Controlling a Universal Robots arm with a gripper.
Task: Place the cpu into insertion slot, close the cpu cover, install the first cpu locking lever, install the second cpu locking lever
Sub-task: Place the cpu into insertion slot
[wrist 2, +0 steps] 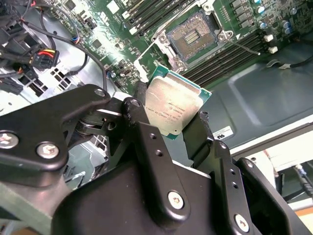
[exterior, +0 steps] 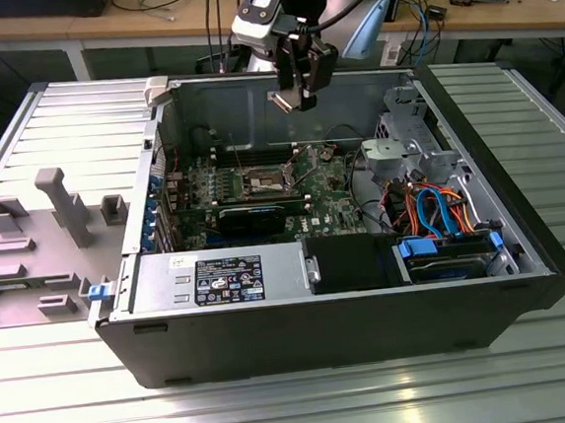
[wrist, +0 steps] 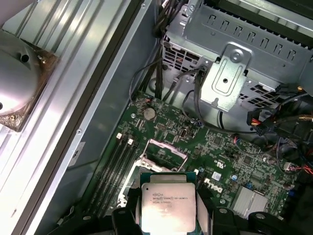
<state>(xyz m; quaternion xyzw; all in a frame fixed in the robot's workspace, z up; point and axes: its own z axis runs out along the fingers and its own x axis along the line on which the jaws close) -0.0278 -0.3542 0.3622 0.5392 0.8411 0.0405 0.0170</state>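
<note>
Exterior view: my tool (exterior: 286, 96) is clamped on the cpu (exterior: 281, 100), one finger on each of two opposite edges. The chip hangs high in the open top of the computer case (exterior: 371, 313), well clear of the green board (exterior: 332, 193). The insertion slot (exterior: 265, 181) sits mid-board with its dark centre showing and nothing in it. A long black card (exterior: 253, 217) lies just in front of the slot, with the power supply (exterior: 219, 279) along the near case wall. The drive cage (exterior: 406, 146) and blue and orange cables (exterior: 443, 207) are at the exterior view's right. The case stands on the ribbed metal worktop (exterior: 279, 400), with a grey fixture tray (exterior: 38, 243) beside it at the exterior view's left. Second wrist view: the cpu (wrist 2: 171, 110) shows its silver lid to the camera and is pinched between my black fingers (wrist 2: 199, 131). The slot (wrist 2: 195, 36) lies beyond it, open, with the contact field visible. A thin wire lever (wrist 2: 244, 47) lies out across the memory slots next to the slot. First wrist view: the cpu (wrist: 168, 205) is gripped flat-on to the camera. The cpu cover (wrist: 168, 145) is a silver frame, and from here it looks raised off the slot, though I can't tell the angle. Memory slots (wrist: 117, 161) run alongside, and a coin cell (wrist: 149, 113) sits further up the board.
</note>
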